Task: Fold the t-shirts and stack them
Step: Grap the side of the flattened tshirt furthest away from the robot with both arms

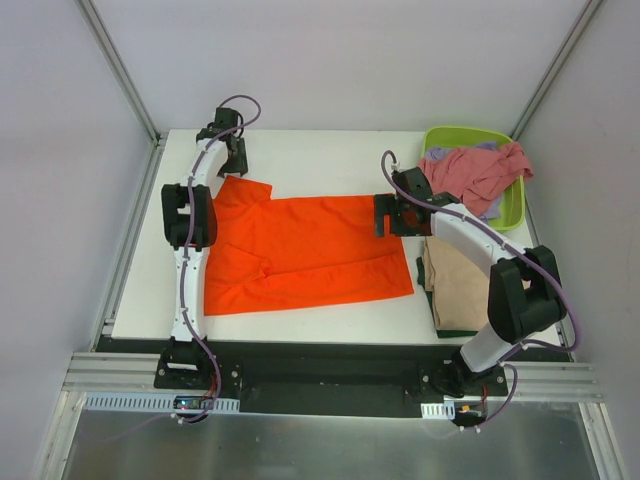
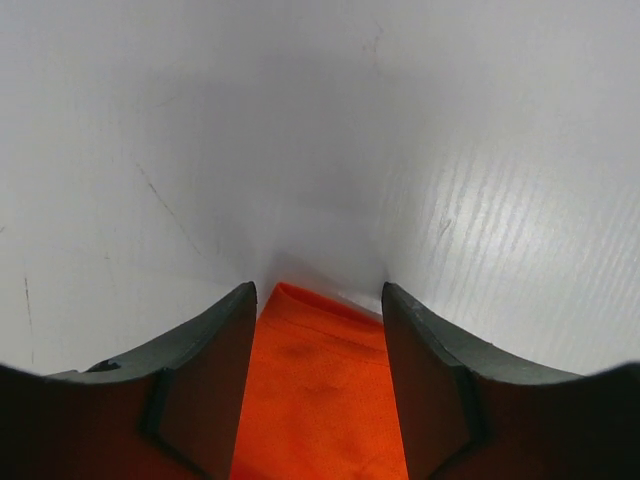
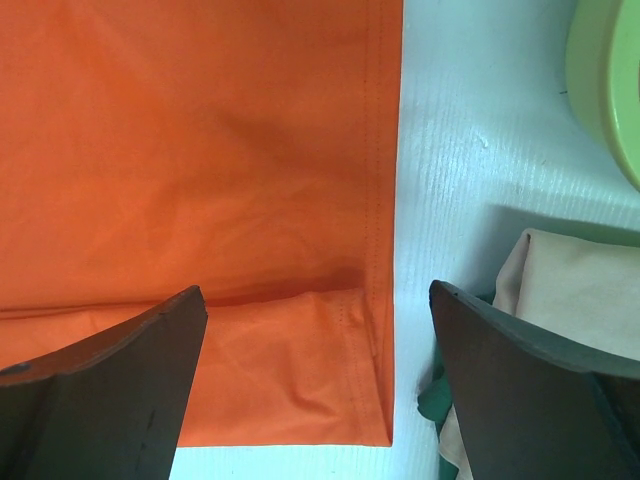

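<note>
White counter [image 1: 300, 150] bearing the orange t-shirt [image 1: 300, 250], spread flat between both tools. Left tool [image 2: 318, 295], jaws half apart, straddles a sleeve corner without clamping it. Right tool [image 3: 315, 288], jaws wide and empty, hovers over the hem edge.

Plain bright orange t-shirt [image 1: 310, 250]; tan t-shirt [image 1: 458, 285]; dark green t-shirt [image 3: 432, 402]; dusty pink t-shirt [image 1: 475, 170]; lavender t-shirt [image 1: 488, 207]; lime-green tub [image 1: 455, 132]; white tabletop [image 1: 330, 155]

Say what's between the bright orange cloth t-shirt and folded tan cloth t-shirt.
Bare white table, then a dark green cloth edge under the tan t-shirt; right wrist view.
</note>
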Controlling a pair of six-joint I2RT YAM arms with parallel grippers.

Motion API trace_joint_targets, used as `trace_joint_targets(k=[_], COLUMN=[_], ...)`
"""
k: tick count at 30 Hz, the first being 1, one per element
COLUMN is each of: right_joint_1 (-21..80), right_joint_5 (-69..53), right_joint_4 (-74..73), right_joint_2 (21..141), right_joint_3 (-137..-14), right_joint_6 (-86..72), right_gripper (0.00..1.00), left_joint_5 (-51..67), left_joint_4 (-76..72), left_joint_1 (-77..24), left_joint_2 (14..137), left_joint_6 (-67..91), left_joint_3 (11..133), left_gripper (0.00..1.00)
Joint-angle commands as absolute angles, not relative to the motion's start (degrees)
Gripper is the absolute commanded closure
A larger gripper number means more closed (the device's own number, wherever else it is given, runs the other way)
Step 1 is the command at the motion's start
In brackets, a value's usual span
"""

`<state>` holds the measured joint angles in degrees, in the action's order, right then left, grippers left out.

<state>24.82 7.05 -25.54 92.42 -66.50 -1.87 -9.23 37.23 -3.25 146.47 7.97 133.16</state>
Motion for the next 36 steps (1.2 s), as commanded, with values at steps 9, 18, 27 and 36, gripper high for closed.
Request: trace_joint_targets(k=[9, 18, 27, 36], right_joint_1=[24.52, 24.35, 21.89, 19.25], right_joint_5=[8.17, 17.83, 20.74, 19.78], right_joint_4=[-25.58, -24.78, -28.30, -32.25], right_joint_2=[92.81, 106.59, 124.00, 132.62], right_joint_3=[-69.43, -86.88, -105.98, -115.13], right_joint_6=[-1.58, -3.52, -7.64, -11.69], right_gripper=[0.04, 0.04, 0.15, 0.30], left_joint_5=[-7.04, -7.56, -5.71, -5.10], left_joint_4=[42.19, 42.10, 41.66, 41.22], left_joint_1=[-2.29, -1.32, -0.35, -0.44], left_joint_2=[149.33, 148.71, 147.92, 147.66], left_joint_6=[6.86, 8.61, 9.93, 9.93], left_joint_3=[134.03, 132.72, 131.31, 130.69], left_gripper=[0.71, 1.00, 1.00, 1.00])
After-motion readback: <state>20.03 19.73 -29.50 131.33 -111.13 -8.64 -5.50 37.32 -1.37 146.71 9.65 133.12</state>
